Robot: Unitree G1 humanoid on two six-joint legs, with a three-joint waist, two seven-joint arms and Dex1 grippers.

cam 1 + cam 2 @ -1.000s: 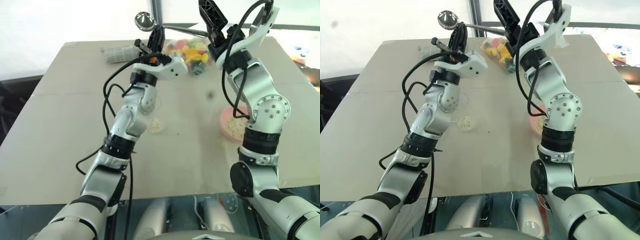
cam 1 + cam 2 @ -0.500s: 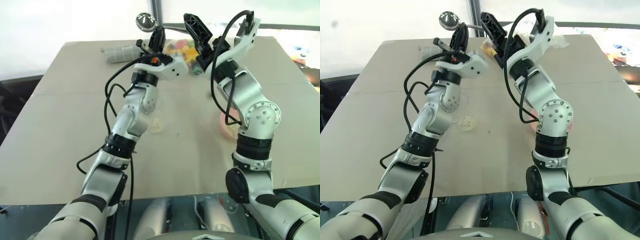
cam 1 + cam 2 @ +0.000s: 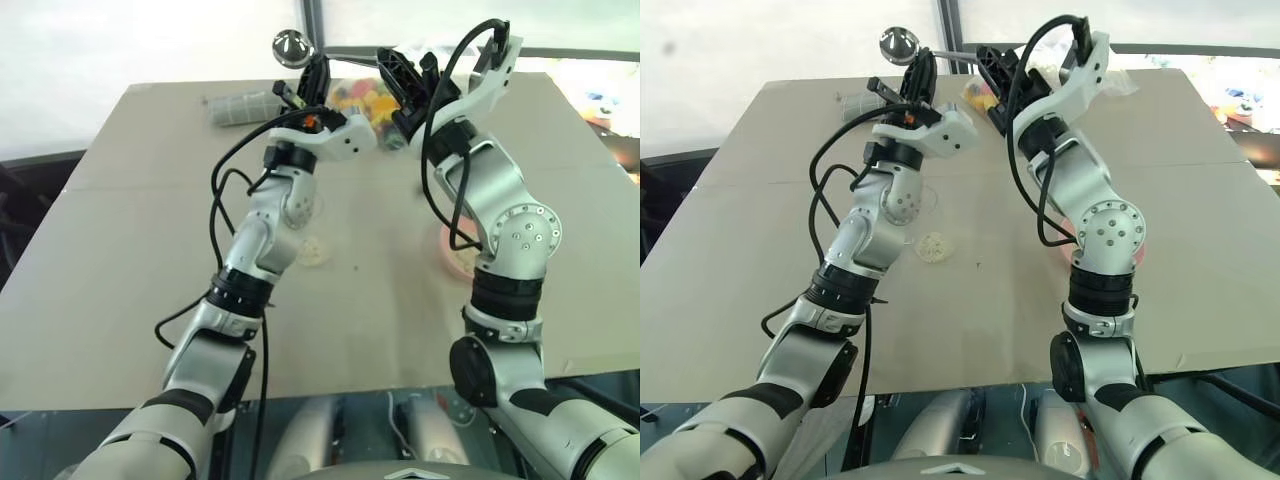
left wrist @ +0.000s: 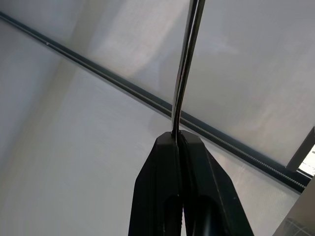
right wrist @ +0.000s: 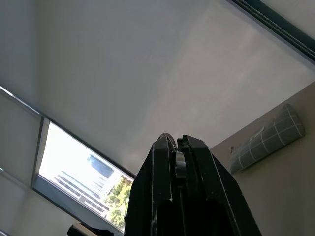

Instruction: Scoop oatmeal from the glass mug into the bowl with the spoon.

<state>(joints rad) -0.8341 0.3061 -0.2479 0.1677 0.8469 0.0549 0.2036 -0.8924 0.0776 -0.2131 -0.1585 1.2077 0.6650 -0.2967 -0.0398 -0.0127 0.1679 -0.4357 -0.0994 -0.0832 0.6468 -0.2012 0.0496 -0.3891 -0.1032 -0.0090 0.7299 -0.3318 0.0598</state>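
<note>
My left gripper [image 3: 313, 72] is raised high over the table's far side, shut on the spoon [image 3: 291, 45] near its shiny oval end. The thin handle [image 3: 950, 50] runs across to my right gripper [image 3: 987, 60], which is shut around the handle's far end. The glass mug [image 3: 317, 206] stands on the table, mostly behind my left forearm. A round pale patch of oatmeal [image 3: 313, 250] shows at its foot. The pink bowl [image 3: 452, 250], with some oatmeal in it, peeks out from behind my right arm.
A bag of colourful sweets [image 3: 372, 100] lies at the table's far edge, under the raised grippers. A grey checked roll [image 3: 240, 108] lies to its left. The beige table [image 3: 130, 270] extends to both sides of the arms.
My right gripper has swung left and a little down to the spoon's handle, and its fingers have gone from wide open to shut. The left gripper and spoon stayed put.
</note>
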